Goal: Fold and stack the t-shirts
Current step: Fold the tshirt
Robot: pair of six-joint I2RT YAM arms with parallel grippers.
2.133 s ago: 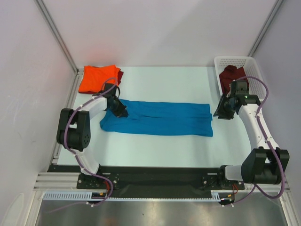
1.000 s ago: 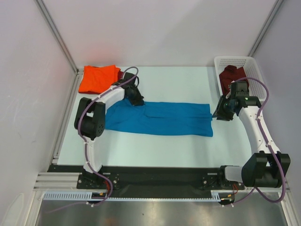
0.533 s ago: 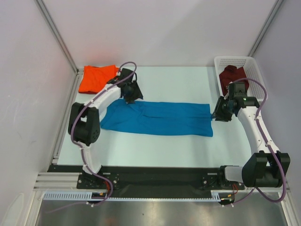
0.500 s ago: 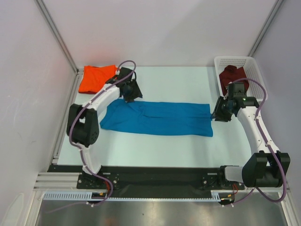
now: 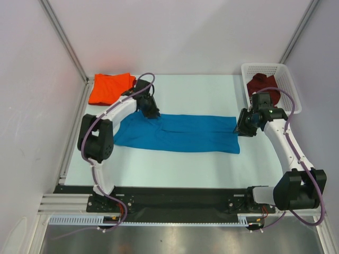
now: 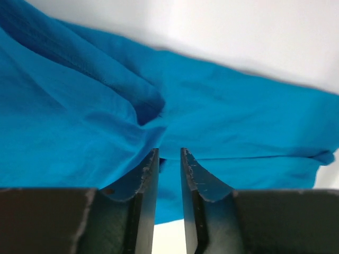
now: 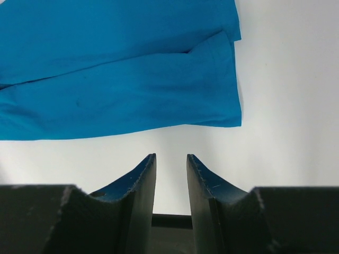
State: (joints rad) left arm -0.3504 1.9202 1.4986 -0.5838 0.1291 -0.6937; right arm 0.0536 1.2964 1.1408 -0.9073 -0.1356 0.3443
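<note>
The pale table (image 5: 201,164) fills the middle of the top view and is closed by white walls at the left, at the back and at the right. Bare surface is left above the blue t-shirt (image 5: 180,132) and below it. This shirt is laid as a long band across the centre, its right end cut straight and its left end rounded and partly covered by the left arm. The white basket (image 5: 288,74) stands in the upper right corner, against the wall. The orange t-shirt (image 5: 108,87) is seen folded in the upper left corner, close to the wall. A dark maroon t-shirt (image 5: 262,83) lies in the basket, and its lower part is hidden by the right arm.

The left gripper (image 5: 151,112) is placed at the upper edge of the blue shirt. In the left wrist view its fingers (image 6: 193,177) stand a little apart, their tips at a fold of cloth; whether cloth is pinched cannot be told. The right gripper (image 5: 241,128) is held at the right end of the shirt. Its fingers (image 7: 143,182) are also slightly apart, over bare table, with nothing between them.
</note>
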